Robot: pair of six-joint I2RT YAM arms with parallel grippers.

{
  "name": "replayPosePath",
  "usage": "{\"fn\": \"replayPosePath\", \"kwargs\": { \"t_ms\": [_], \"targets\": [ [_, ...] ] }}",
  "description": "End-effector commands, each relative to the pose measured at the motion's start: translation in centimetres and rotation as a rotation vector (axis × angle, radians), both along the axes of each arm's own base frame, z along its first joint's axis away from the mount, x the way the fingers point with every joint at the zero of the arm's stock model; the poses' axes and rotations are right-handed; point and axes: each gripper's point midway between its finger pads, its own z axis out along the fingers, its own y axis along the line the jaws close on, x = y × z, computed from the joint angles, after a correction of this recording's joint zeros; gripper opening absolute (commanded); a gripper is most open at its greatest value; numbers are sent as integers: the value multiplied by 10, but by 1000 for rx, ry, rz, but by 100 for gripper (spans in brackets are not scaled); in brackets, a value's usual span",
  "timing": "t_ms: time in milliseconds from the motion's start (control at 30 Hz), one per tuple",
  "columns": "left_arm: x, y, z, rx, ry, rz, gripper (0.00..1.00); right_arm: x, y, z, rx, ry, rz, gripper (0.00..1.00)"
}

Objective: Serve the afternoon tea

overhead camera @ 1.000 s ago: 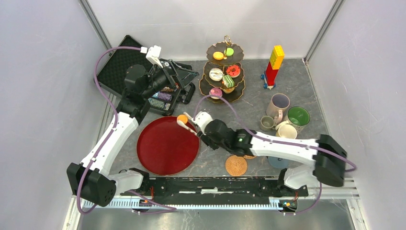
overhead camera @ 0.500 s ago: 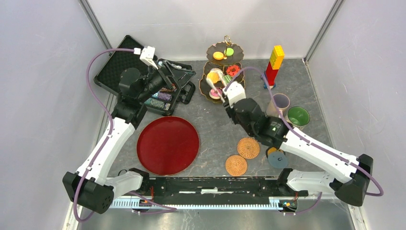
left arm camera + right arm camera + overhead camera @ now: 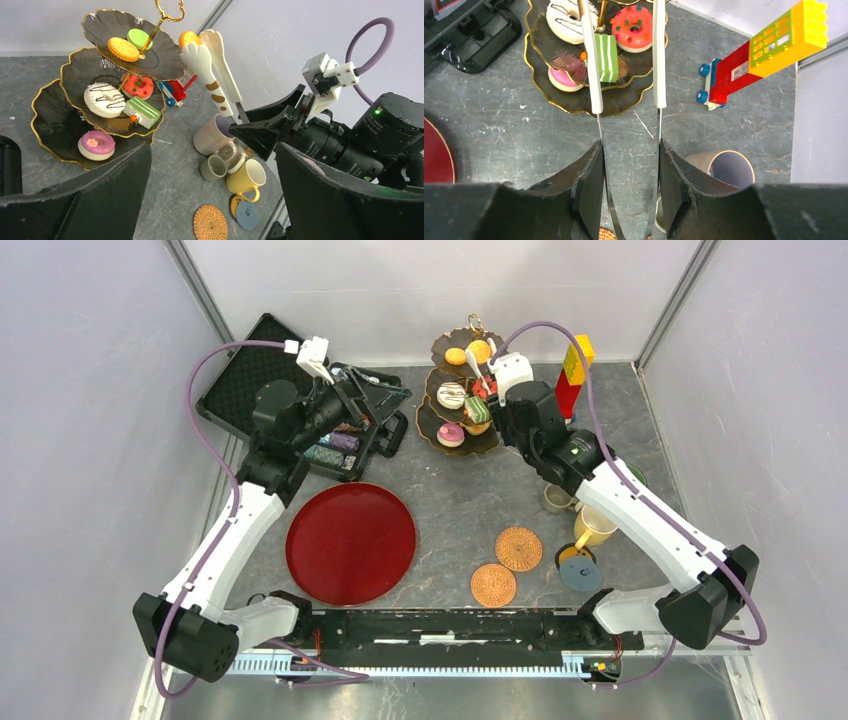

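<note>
Moved since a second ago: right arm, swung from over the red tray (image 3: 351, 542) across to the three-tier stand (image 3: 428, 418) at the back of the surface (image 3: 450, 505); left arm barely shifted. Right jaws: clenched on the metal shanks of white paw-tipped tongs (image 3: 215, 65). Pinched in the tong tips: one orange sweet (image 3: 189, 37), held high at the rim of the top tier, contact with the plate not discernible. Top tier: yellow macaron (image 3: 123, 49), green macaron (image 3: 139, 38). Middle tier: white chocolate-striped donut (image 3: 104, 99), red sprinkled donut (image 3: 137, 86), green-and-white cake slice (image 3: 143, 112). Bottom tier: pink donut (image 3: 97, 145). Left jaws: released, spread wide, nothing between, hovering over the black case (image 3: 250, 375) left of the stand. Right of the stand: red-and-yellow block tower (image 3: 744, 70). Under the right arm: lilac mug (image 3: 212, 136), small grey mug (image 3: 214, 167), yellow mug (image 3: 246, 176), clustered close together. Nearer the arm bases: woven coaster (image 3: 518, 549), second woven coaster (image 3: 493, 584) just beside it, blue coaster (image 3: 581, 573) next to the yellow mug.
</note>
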Motion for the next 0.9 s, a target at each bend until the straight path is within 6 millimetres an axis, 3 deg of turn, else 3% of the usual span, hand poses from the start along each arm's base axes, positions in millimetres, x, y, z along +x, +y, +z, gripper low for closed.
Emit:
{"fn": "replayPosePath", "kwargs": {
  "t_ms": [0,200,633,867],
  "targets": [
    [0,-3,6,11,-29,-18,100,6,13,13,37,-28,60,22],
    [0,-4,5,11,-26,-23,100,17,14,3,28,-5,54,25],
    [0,-5,5,12,-25,-29,100,20,8,-1,14,4,29,59],
    [2,-6,3,13,-18,-30,100,18,8,15,40,-23,40,57]
  ]
}}
